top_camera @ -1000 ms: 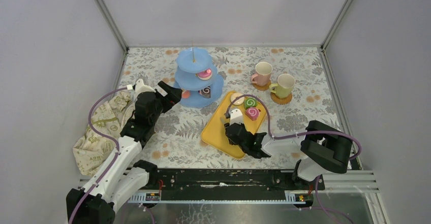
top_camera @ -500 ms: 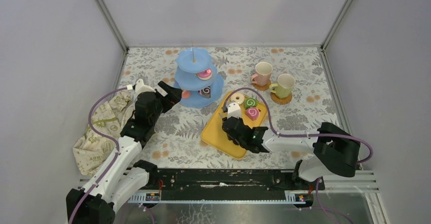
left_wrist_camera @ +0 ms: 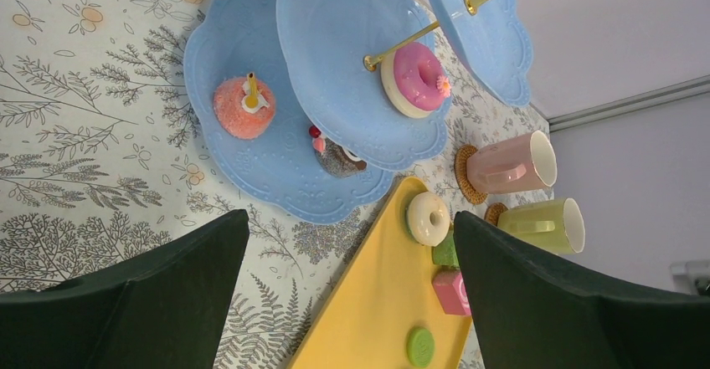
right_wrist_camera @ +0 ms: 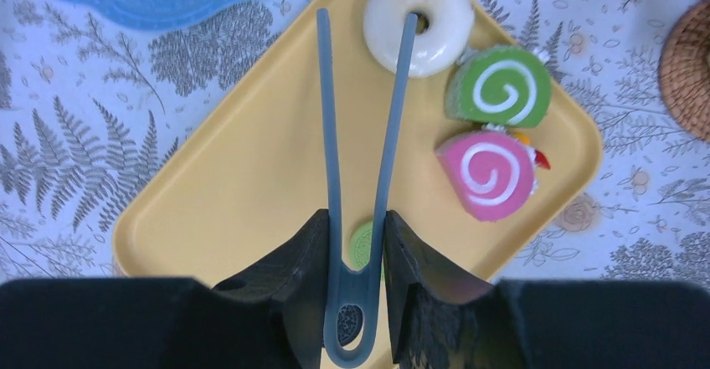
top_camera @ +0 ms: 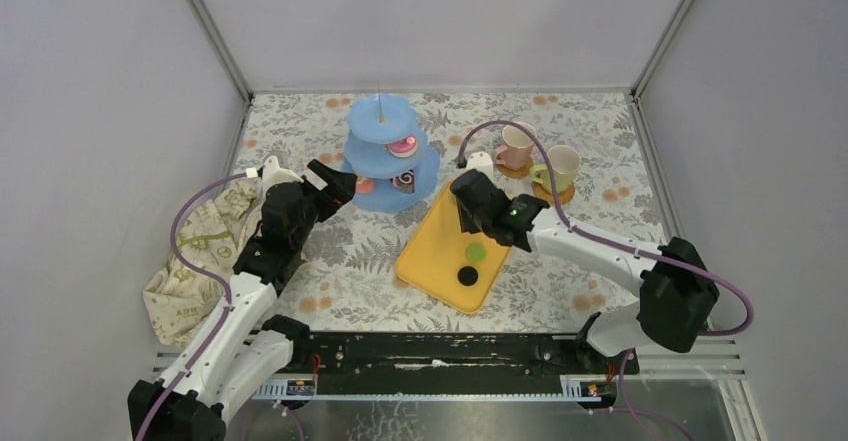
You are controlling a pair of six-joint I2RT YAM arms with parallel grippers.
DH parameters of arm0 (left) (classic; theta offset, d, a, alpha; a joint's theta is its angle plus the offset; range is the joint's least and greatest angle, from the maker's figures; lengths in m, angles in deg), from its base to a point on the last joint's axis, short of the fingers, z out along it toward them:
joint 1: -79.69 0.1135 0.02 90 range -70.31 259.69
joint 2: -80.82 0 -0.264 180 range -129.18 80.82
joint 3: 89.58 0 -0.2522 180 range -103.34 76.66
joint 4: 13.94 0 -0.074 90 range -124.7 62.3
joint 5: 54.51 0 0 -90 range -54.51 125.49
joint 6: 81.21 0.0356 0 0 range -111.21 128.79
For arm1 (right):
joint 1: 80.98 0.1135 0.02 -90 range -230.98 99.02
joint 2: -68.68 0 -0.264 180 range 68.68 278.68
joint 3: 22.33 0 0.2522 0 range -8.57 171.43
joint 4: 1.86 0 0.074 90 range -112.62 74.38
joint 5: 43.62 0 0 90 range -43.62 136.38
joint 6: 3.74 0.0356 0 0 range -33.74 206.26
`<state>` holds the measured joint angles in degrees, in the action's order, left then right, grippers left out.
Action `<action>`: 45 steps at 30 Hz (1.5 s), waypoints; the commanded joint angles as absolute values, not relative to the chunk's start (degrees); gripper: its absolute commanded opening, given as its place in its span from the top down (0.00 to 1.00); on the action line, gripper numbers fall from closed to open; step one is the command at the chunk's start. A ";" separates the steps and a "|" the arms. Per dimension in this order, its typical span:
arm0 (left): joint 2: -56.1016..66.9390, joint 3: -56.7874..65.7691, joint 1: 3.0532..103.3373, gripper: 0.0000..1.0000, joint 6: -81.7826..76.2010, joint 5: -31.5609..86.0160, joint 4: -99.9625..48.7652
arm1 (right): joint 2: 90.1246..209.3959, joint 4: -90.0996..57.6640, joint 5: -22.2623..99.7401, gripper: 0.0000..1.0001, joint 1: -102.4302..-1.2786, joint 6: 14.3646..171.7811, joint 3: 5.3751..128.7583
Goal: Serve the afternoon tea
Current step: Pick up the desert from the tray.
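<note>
The light-blue stand (top_camera: 383, 116) carries a pink donut (top_camera: 403, 146), a brown pastry (top_camera: 404, 181) and an orange pastry (top_camera: 366, 186). My right gripper (right_wrist_camera: 356, 252) is shut on grey-blue tongs (right_wrist_camera: 325, 93) above the yellow tray (right_wrist_camera: 251, 176). The tongs' tips are apart, one over a white donut (right_wrist_camera: 419, 20). A green roll (right_wrist_camera: 500, 86), a pink roll (right_wrist_camera: 487, 176), a green cookie (top_camera: 476, 252) and a black cookie (top_camera: 467, 276) lie on the tray. My left gripper (top_camera: 335, 186) is open and empty left of the stand. A pink mug (top_camera: 518, 145) and a pale green mug (top_camera: 560, 168) stand on coasters.
A beige cloth with green print (top_camera: 200, 251) lies crumpled at the left edge beside my left arm. The table has a floral cover and grey walls on three sides. The tray (top_camera: 430, 251) lies at a slant between the stand and the mugs.
My right arm has moved with the tongs from the tray's near end to its far end. The green and black cookies now show. The left arm has hardly moved.
</note>
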<state>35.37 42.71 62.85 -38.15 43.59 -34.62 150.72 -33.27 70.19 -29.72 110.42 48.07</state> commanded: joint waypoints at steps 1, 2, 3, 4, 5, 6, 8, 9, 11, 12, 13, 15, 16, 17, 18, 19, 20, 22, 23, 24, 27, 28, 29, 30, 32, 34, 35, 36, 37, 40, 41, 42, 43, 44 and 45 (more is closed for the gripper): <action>36.13 42.67 62.47 0.00 -38.00 43.42 -31.58 | 153.82 -42.10 63.26 0.66 -34.29 107.65 57.22; 36.26 42.69 62.42 0.00 -38.05 43.26 -31.57 | 155.25 -43.55 62.16 0.66 -35.39 106.96 59.06; 36.30 42.73 62.46 0.00 -38.12 43.21 -31.55 | 156.60 -44.87 61.45 0.66 -36.14 106.39 60.93; 36.40 42.73 62.47 0.00 -38.09 43.10 -31.49 | 157.95 -45.89 60.79 0.66 -36.68 105.77 62.46; 36.63 42.69 62.48 0.00 -38.14 43.09 -31.49 | 159.10 -47.00 59.89 0.66 -37.37 105.51 64.22; 36.85 42.65 62.49 0.00 -38.14 42.95 -31.49 | 160.47 -48.37 59.06 0.66 -38.05 105.31 65.75; 36.94 42.33 62.50 0.00 -38.00 42.68 -31.55 | 162.74 -50.06 56.89 0.66 -39.68 105.31 68.13; 36.98 42.22 62.47 0.00 -37.90 42.49 -31.59 | 163.55 -50.74 55.90 0.65 -40.54 105.40 69.10; 37.30 42.12 62.47 0.00 -37.79 42.24 -31.66 | 165.54 -51.39 53.72 0.65 -41.94 105.75 70.26; 37.44 42.19 62.49 0.00 -37.79 42.11 -31.65 | 166.06 -51.67 52.79 0.66 -42.49 105.97 70.82; 37.48 42.27 62.47 0.00 -37.87 42.12 -31.58 | 166.59 -52.11 52.45 0.65 -42.83 106.11 71.44; 37.73 42.52 62.45 0.00 -38.03 41.85 -31.41 | 167.84 -52.79 51.57 0.65 -43.28 106.27 72.92; 37.80 42.66 62.42 0.00 -38.17 41.78 -31.27 | 168.40 -53.00 51.03 0.65 -43.46 106.34 73.86; 37.82 42.79 62.46 0.00 -38.27 41.54 -31.16 | 169.01 -53.36 50.64 0.65 -43.65 106.49 74.72; 37.83 42.82 62.47 0.00 -38.31 41.41 -31.06 | 169.65 -53.74 50.25 0.65 -43.86 106.60 75.41; 37.84 42.87 62.47 0.00 -38.32 41.27 -31.09 | 170.33 -54.10 49.82 0.65 -44.16 106.79 76.04; 37.91 42.83 62.48 0.00 -38.32 41.31 -31.05 | 170.88 -54.30 49.36 0.65 -44.42 106.95 76.49; 38.16 42.74 62.48 0.00 -38.24 41.29 -31.13 | 171.76 -54.76 48.28 0.65 -44.90 107.35 77.09; 38.24 42.75 62.45 0.00 -38.23 41.33 -31.13 | 172.04 -54.81 47.85 0.65 -45.08 107.60 77.20; 38.32 42.74 62.45 0.00 -38.23 41.30 -31.13 | 172.23 -54.93 47.57 0.65 -45.24 107.88 77.31; 38.23 42.73 62.47 0.00 -38.32 41.22 -31.06 | 172.52 -55.38 46.54 0.65 -45.54 108.73 77.46; 38.20 42.73 62.47 0.00 -38.32 41.17 -30.97 | 172.55 -55.59 46.36 0.65 -45.68 109.07 77.57; 38.19 42.75 62.41 0.00 -38.40 41.07 -30.96 | 172.52 -55.75 46.07 0.65 -45.71 109.37 77.60; 38.24 42.78 62.46 0.00 -38.41 41.05 -30.92 | 172.55 -55.83 45.60 0.65 -45.85 109.68 77.60; 38.45 42.89 62.45 0.00 -38.49 40.94 -30.82 | 172.56 -55.80 45.04 0.65 -45.90 110.17 77.52; 38.70 42.91 62.46 0.00 -38.50 40.98 -30.83 | 172.82 -55.83 44.26 0.65 -46.04 110.60 77.50; 38.74 42.92 62.47 0.00 -38.50 40.94 -30.79 | 172.95 -55.94 44.19 0.65 -46.08 110.78 77.60; 38.82 42.91 62.45 0.00 -38.45 40.94 -30.78 | 173.08 -55.96 44.02 0.65 -46.16 111.04 77.65; 38.82 42.84 62.45 0.00 -38.41 40.91 -30.80 | 173.21 -56.03 43.82 0.65 -46.30 111.19 77.65; 38.84 42.80 62.47 0.00 -38.42 40.86 -30.80 | 173.46 -56.46 43.76 0.65 -46.56 111.59 77.87; 38.93 42.82 62.50 0.00 -38.49 40.83 -30.72 | 173.50 -56.48 43.56 0.65 -46.75 111.72 77.95; 38.92 42.82 62.46 0.00 -38.50 40.76 -30.63 | 173.61 -56.49 43.57 0.66 -46.85 111.84 77.94; 38.90 42.82 62.42 0.00 -38.54 40.77 -30.57 | 173.60 -56.49 43.49 0.65 -47.00 111.90 77.92; 38.90 42.87 62.46 0.00 -38.50 40.76 -30.47 | 173.67 -56.45 43.40 0.66 -47.09 112.01 78.01; 38.82 42.83 62.47 0.00 -38.55 40.74 -30.43 | 173.70 -56.41 43.38 0.66 -47.20 112.09 77.99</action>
<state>38.15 42.71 62.85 -38.21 41.25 -33.79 173.34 -55.68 44.93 -46.31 111.10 75.29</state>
